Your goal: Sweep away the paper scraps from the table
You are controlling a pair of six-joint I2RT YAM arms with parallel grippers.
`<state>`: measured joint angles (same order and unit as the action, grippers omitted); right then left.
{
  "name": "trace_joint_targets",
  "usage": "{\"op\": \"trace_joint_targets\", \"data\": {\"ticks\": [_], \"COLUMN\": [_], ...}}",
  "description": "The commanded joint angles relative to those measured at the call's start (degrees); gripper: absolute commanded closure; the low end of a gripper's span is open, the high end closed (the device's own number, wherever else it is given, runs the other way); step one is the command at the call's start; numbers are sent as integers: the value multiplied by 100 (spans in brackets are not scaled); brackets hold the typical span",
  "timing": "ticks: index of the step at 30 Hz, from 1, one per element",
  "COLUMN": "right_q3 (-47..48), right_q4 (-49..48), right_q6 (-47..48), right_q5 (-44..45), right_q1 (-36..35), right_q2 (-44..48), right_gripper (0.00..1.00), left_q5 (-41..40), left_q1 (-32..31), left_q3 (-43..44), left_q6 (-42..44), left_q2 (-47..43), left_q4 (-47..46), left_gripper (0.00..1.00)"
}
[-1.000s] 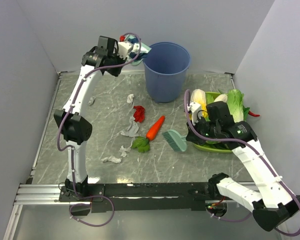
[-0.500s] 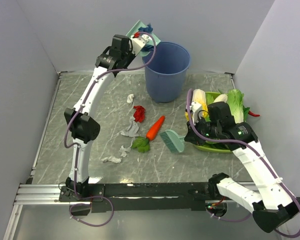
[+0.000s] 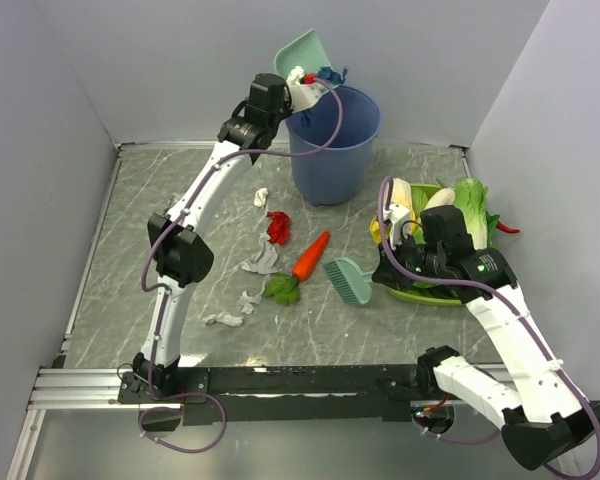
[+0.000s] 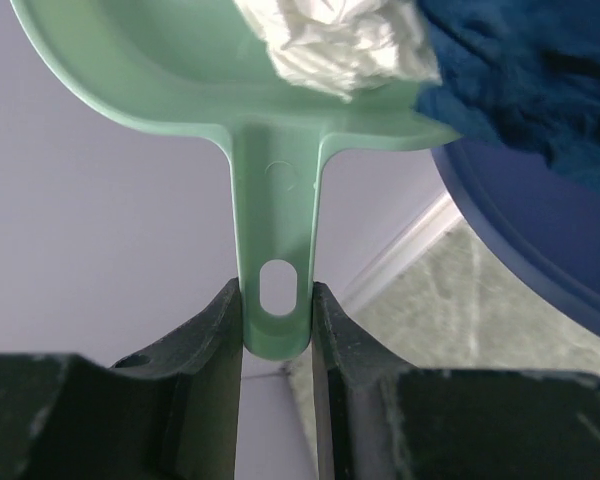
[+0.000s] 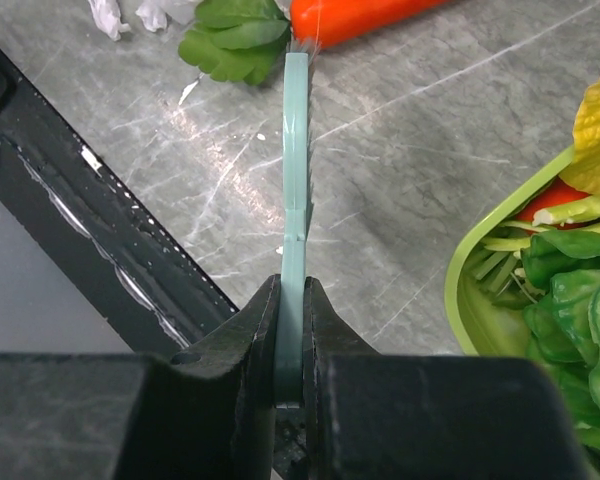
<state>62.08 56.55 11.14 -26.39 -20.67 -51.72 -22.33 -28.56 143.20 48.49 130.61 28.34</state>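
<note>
My left gripper is shut on the handle of the teal dustpan, held tilted above the far rim of the blue bucket. White and dark blue paper scraps lie at the pan's edge over the bucket. More paper scraps lie on the table: a red one, a white one, a grey one, and small white ones. My right gripper is shut on the teal brush, low over the table.
An orange carrot with green leaves lies just left of the brush head. A green tray of vegetables stands at the right, beside my right gripper. Walls enclose the table on three sides.
My left arm has lifted the dustpan and carried it right, from left of the bucket to above its rim. My right gripper and the brush have hardly moved.
</note>
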Motion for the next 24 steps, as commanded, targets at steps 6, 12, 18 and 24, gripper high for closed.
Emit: {"op": "trace_joint_targets", "data": {"ticks": [6, 12, 18, 24], "right_q3": [-82, -47, -21, -65], "right_q4": [-294, -285, -285, -312], "right_q6": [-129, -138, -138, -182], "right_q5": [-261, -296, -305, -366], "right_q1": [186, 221, 247, 274], "right_q2": [180, 163, 145, 154], "right_gripper": [100, 100, 100, 100], "left_q5": [-395, -387, -316, -281], "left_q1": [-106, -97, -98, -115], "left_q3": [-203, -327, -388, -547], "left_q6": [1644, 2435, 3069, 3167], "left_q2": [-105, -149, -246, -422], "left_q4": [-1365, -1874, -2200, -2368], "left_gripper": [99, 99, 99, 99]}}
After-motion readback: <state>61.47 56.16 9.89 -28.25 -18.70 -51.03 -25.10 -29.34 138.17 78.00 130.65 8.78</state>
